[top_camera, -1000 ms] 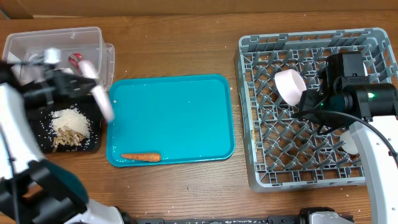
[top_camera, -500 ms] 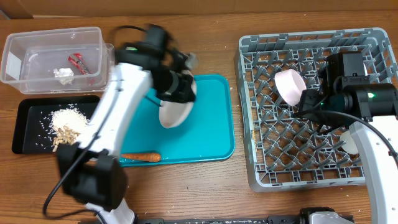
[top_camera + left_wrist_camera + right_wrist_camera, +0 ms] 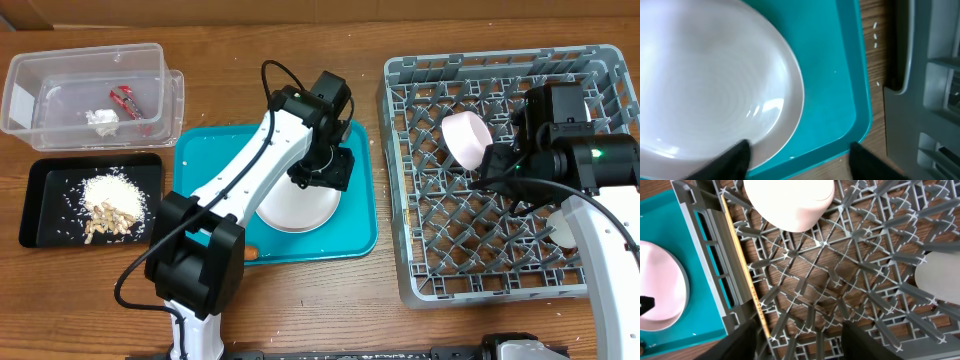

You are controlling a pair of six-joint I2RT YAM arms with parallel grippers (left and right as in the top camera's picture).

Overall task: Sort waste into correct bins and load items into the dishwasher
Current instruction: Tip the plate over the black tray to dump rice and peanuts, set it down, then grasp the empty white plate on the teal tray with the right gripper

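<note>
The round white-pink plate [image 3: 295, 208] [image 3: 715, 80] lies flat on the teal tray [image 3: 215, 190]. My left gripper [image 3: 322, 172] [image 3: 802, 160] hovers open over the plate's rim, one finger [image 3: 735, 159] above the plate and the other past the tray's edge. Over the grey dishwasher rack [image 3: 400, 270] [image 3: 850, 270], my right gripper [image 3: 492, 165] [image 3: 805, 340] stands open and empty. A pinkish bowl [image 3: 465, 138] [image 3: 790, 200] leans on the pegs. A wooden chopstick [image 3: 742, 265] lies along the rack's left wall. Part of a white dish [image 3: 565, 232] [image 3: 940, 277] shows under the right arm.
The clear tub [image 3: 30, 70] holds the red wrapper [image 3: 125, 100] and white paper wad [image 3: 102, 120]. The black tray [image 3: 40, 225] holds rice [image 3: 115, 190] and peanut shells [image 3: 105, 222]. The carrot [image 3: 251, 253] is mostly hidden behind my left arm. Loose rice grains [image 3: 875, 35] lie between tray and rack.
My left arm swung from the bins to the teal tray carrying the plate, laid it flat there and opened its jaws. The right arm has stayed where it was.
</note>
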